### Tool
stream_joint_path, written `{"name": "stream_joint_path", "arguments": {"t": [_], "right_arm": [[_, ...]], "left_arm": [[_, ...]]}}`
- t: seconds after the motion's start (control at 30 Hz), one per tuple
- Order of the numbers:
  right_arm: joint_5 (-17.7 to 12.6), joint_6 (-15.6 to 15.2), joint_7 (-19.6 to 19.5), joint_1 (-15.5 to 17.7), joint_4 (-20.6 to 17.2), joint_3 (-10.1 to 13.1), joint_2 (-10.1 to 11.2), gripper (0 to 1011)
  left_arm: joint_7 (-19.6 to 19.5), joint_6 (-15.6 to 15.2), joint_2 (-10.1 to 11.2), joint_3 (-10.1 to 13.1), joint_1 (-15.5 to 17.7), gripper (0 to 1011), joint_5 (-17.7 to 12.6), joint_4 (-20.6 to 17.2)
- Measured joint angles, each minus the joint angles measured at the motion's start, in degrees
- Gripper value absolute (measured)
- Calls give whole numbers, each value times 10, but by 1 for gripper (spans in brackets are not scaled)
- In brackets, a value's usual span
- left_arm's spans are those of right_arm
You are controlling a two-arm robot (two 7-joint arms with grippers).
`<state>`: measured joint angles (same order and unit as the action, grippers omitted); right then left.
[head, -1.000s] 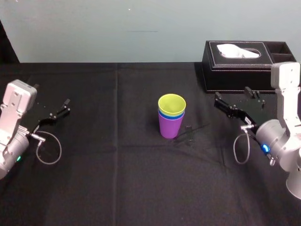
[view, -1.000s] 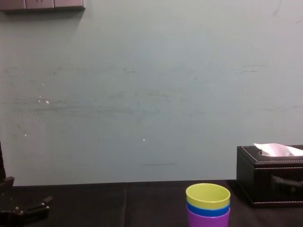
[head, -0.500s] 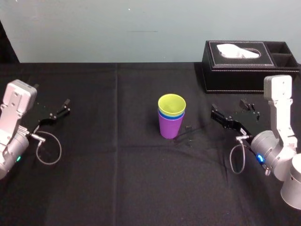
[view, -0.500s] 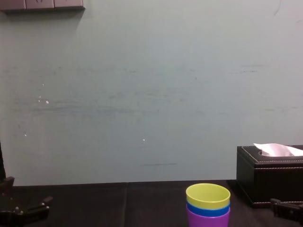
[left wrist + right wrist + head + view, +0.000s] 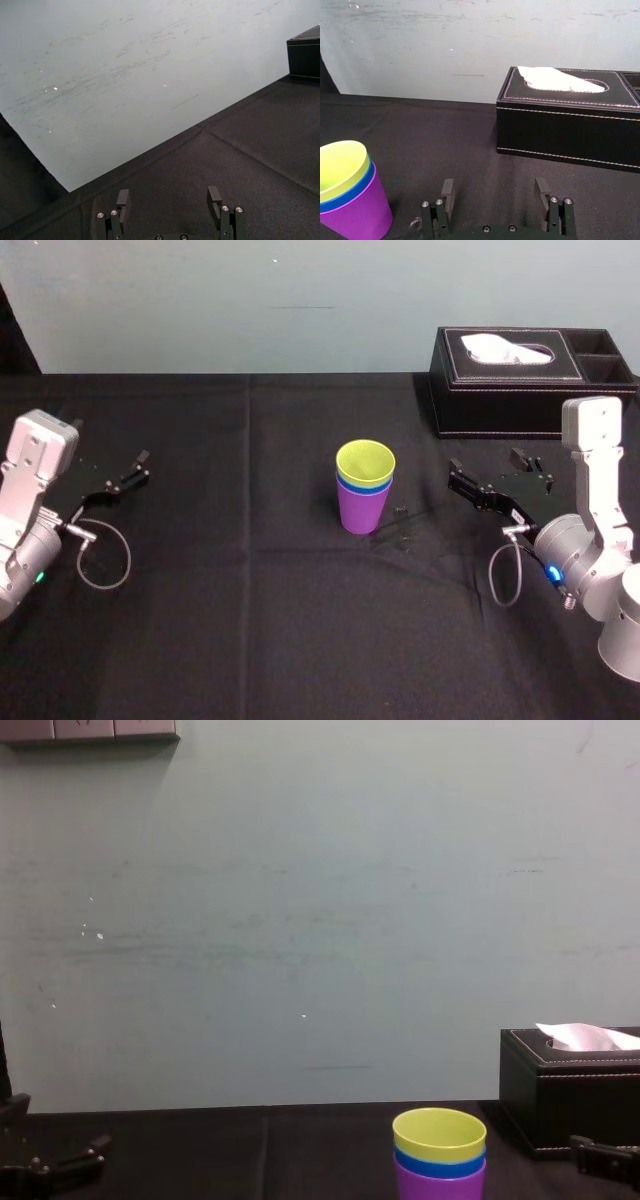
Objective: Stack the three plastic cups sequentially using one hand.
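The three plastic cups stand nested in one upright stack at the table's middle: purple cup (image 5: 361,512) at the bottom, blue cup (image 5: 372,483) showing as a thin band, yellow-green cup (image 5: 365,461) on top. In the right wrist view the stack (image 5: 350,200) is off to one side of the fingers. My right gripper (image 5: 488,478) hovers open to the right of the stack, clear of it, with nothing between its fingers (image 5: 447,192). My left gripper (image 5: 110,465) rests open at the far left, its fingers (image 5: 214,196) over bare cloth.
A black tissue box (image 5: 520,390) with white tissue sits at the back right, just behind the right gripper. A black cloth (image 5: 250,620) covers the table. A pale wall (image 5: 300,920) rises behind it.
The right arm has drawn back from the tissue box towards me and sunk lower, its gripper still open. The cup stack and the left arm have not moved.
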<state>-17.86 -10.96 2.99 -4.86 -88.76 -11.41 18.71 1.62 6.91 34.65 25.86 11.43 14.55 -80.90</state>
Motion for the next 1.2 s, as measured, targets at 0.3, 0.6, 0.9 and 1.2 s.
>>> {"name": "stream_joint_path", "arguments": {"t": [0.3,0.6,0.9,1.2], "right_arm": [[0,0,0,0,-1,0,0,1004],[0,0,0,-1,-1,0,1,1004],[0,0,0,-1,-1,0,1,1004],[0,0,0,-1,-1,0,1,1004]], "left_arm": [[0,0,0,0,0,1011,0,0],[0,0,0,0,0,1011,0,0],[0,0,0,0,0,1011,0,0],[0,0,0,0,0,1011,0,0]]}}
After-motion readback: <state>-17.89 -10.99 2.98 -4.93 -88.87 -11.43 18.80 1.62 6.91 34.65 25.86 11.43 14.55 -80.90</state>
